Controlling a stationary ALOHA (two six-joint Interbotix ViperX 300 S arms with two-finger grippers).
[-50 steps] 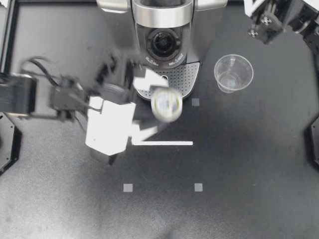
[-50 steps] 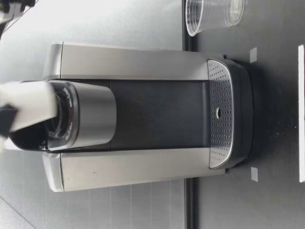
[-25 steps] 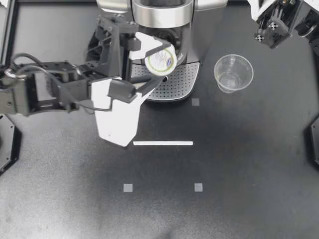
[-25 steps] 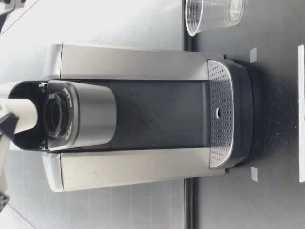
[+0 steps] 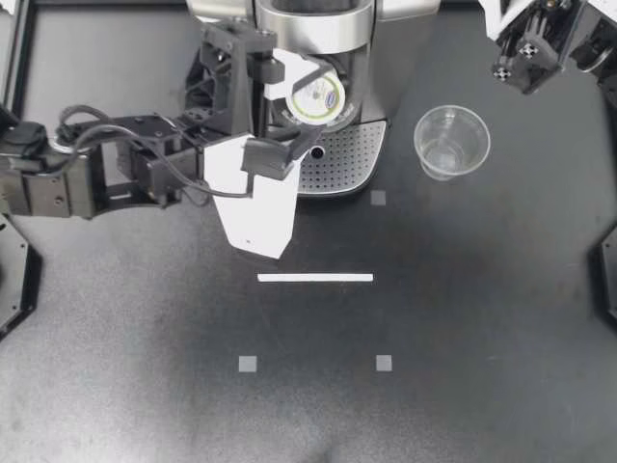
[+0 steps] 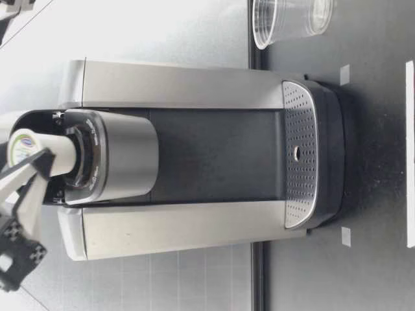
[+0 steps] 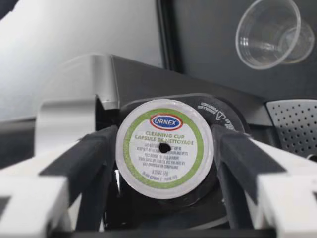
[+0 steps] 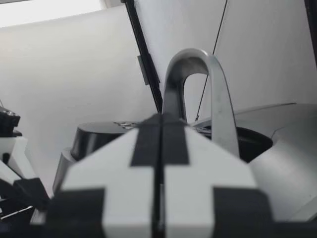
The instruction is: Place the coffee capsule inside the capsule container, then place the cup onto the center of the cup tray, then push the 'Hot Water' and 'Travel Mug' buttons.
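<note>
Left gripper (image 5: 307,106) clasps capsule (image 5: 319,97); wrist view confirms contact.

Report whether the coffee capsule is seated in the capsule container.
Not seated. My left tool is shut on the coffee capsule over the capsule container; in the low view most of its body is above the mouth.

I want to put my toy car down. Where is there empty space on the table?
The table is bare from the white tape line outward, away from the coffee machine, and beside the cup. Crowded: the machine's front, where my left gripper holds the capsule.
</note>
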